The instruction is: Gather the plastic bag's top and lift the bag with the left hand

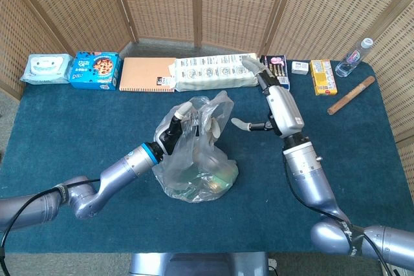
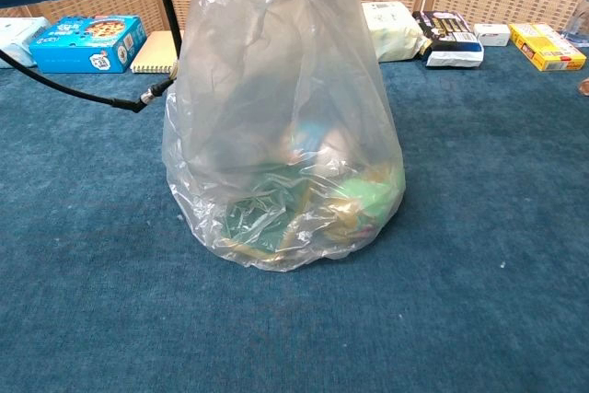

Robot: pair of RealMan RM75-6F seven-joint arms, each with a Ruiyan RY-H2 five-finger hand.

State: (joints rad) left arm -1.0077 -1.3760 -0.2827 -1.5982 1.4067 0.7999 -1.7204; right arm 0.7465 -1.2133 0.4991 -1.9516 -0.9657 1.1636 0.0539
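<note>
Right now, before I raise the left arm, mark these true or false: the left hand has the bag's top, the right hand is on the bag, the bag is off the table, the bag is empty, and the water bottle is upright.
1. The left hand grips the gathered top of the clear plastic bag. True.
2. The right hand holds the bag. False: it is clear of the bag, fingers apart.
3. The bag hangs above the blue table. False: its bottom rests on it.
4. The bag is empty. False: greenish items lie inside.
5. The clear water bottle lies flat. True.
</note>
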